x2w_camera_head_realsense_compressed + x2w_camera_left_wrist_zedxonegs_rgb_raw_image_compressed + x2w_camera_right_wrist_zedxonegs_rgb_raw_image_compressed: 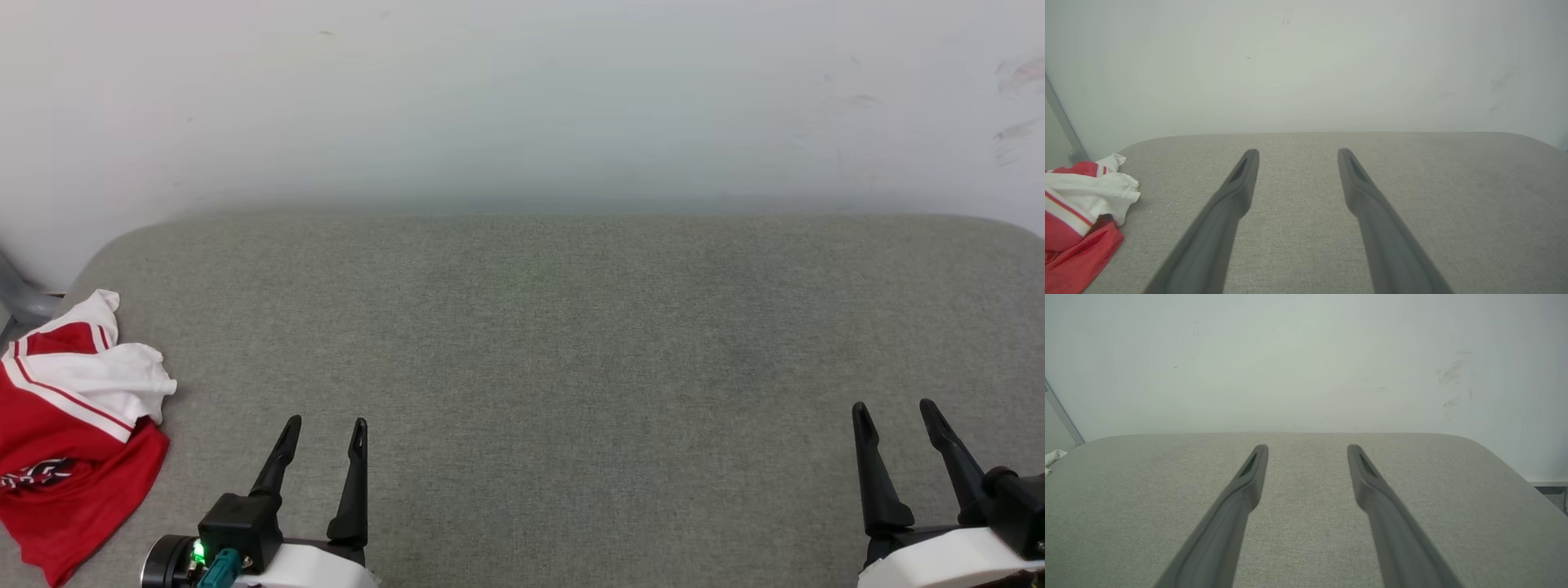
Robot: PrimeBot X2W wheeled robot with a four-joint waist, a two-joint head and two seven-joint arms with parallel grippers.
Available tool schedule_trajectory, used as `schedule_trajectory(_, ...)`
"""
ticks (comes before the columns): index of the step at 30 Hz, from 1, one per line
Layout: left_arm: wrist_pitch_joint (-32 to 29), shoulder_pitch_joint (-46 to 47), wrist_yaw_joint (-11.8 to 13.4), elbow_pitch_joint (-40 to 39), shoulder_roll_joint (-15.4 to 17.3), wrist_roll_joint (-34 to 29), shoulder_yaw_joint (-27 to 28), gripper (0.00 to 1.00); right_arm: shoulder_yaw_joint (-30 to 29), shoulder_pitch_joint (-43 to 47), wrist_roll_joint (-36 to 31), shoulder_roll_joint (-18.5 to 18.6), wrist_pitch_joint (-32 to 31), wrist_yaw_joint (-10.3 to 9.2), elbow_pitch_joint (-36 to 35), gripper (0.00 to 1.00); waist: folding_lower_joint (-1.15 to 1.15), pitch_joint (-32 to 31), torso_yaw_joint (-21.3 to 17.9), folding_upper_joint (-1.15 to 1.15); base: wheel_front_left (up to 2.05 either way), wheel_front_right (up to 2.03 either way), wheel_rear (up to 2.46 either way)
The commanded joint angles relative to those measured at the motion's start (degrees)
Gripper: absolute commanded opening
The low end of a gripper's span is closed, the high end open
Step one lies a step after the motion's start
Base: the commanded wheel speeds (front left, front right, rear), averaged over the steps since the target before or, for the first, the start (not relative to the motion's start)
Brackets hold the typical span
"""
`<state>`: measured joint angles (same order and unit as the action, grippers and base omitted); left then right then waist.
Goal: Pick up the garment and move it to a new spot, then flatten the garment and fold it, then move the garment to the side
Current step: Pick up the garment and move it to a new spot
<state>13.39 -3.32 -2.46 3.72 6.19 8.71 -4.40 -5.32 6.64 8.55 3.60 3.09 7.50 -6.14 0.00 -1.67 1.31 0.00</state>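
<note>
Red and white, the garment (73, 441) lies crumpled at the far left edge of your grey surface (571, 351), near the left gripper (326, 422) but not touching it. Both that one and the right gripper (894, 406) stand wide and empty. By the look of it, you have every step ahead: lifting, relocating, flattening, folding, setting aside.

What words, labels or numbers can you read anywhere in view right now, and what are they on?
Black-and-white print on the red garment, lower left of the head view: crumpled and partly folded under, not readable.
No other text: the grey table is plain, and the wall has scuff marks but no writing.
</note>
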Motion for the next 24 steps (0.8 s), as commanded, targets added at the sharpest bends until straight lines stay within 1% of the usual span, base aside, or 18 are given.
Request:
schedule_trajectory(1, 0.58, -0.32, -0.12, -0.02, -0.33, -0.92, 0.08, 1.00, -0.26, 0.57, -1.05, -0.23, 0.49, -0.02, -0.52, 1.00, 0.00, -0.01, 0.45, 0.00, 0.00, 0.00, 0.00)
schedule_trajectory(5, 1.06, 0.03, -0.95, 0.14, -0.80, -1.02, 0.39, 1.00, -0.55, 0.76, -1.84, -0.40, 0.95, -0.02, -0.76, 1.00, 0.00, 0.00, 1.96, 0.00, 0.00, 0.00, 0.00)
schedule_trajectory(9, 1.43, 0.72, -1.54, 0.24, -1.40, -0.97, 1.17, 1.00, 0.00, 1.30, -3.13, -0.51, 1.06, -0.02, -1.39, 1.00, 0.00, 0.15, 5.10, 0.00, 0.00, 0.00, 0.00)
schedule_trajectory(14, 1.91, 1.04, -1.67, 0.48, -1.99, -2.10, 2.37, 1.00, 0.94, 1.69, -4.69, -0.58, 0.93, -0.02, -2.66, 1.00, 0.00, 0.08, 10.87, 0.00, 0.00, 0.00, 0.00)
schedule_trajectory(24, 1.83, 1.13, -2.25, 0.85, -2.18, -1.96, 5.95, 1.00, 3.57, 0.57, -4.60, -0.42, 0.72, -0.02, -3.32, 1.00, 0.00, 0.17, 22.28, 0.00, 0.00, 0.00, 0.00)
